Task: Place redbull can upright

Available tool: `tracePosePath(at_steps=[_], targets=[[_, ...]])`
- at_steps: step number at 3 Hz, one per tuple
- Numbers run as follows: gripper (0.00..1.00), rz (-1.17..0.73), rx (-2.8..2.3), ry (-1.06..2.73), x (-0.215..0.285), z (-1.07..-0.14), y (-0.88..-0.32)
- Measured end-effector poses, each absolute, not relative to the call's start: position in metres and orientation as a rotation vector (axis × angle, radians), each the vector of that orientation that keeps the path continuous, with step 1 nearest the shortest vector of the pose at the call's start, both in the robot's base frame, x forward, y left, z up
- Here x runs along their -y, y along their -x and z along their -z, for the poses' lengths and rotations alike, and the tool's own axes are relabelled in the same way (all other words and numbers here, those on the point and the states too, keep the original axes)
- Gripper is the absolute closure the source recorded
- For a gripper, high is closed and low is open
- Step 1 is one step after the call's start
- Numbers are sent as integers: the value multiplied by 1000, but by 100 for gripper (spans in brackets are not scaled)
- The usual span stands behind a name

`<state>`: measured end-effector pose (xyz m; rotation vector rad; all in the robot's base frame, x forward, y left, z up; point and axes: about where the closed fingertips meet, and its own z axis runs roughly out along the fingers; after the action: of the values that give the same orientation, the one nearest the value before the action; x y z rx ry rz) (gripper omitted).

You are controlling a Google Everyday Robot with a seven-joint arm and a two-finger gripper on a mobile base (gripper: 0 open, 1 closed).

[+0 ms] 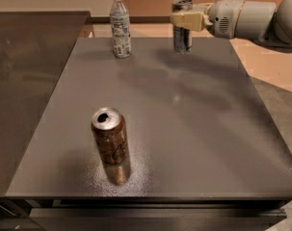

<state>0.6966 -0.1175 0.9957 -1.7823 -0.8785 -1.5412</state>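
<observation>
Dark grey tabletop (184,129) fills most of the camera view, with a tan floor and wall behind it and a second dark surface (25,81) adjoining on one side.

Camera view, far edge of the table: my gripper (183,19) reaches in sideways from the edge of the picture, at the end of my pale grey arm (242,19). The jaws are clamped on the redbull can (182,40). One cream finger (190,20) crosses the front of the can's upper part; the other finger is hidden behind it. The can stands upright between the jaws, silver top end above the finger and lower body hanging below it. Its base is clearly above the tabletop.

Camera view, remainder of the table: a clear plastic bottle (120,25) with a white cap stands upright near the same far edge, well apart from the can. A brown soda can (109,136) stands upright near the front edge, its opened top facing up, well apart from my gripper.
</observation>
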Motion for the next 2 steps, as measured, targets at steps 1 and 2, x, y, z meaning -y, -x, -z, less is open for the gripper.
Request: tracePosePath(at_steps=[1, 2], targets=[[100, 1565, 924, 1749, 121, -988, -696], [100, 1574, 951, 1744, 127, -979, -696]])
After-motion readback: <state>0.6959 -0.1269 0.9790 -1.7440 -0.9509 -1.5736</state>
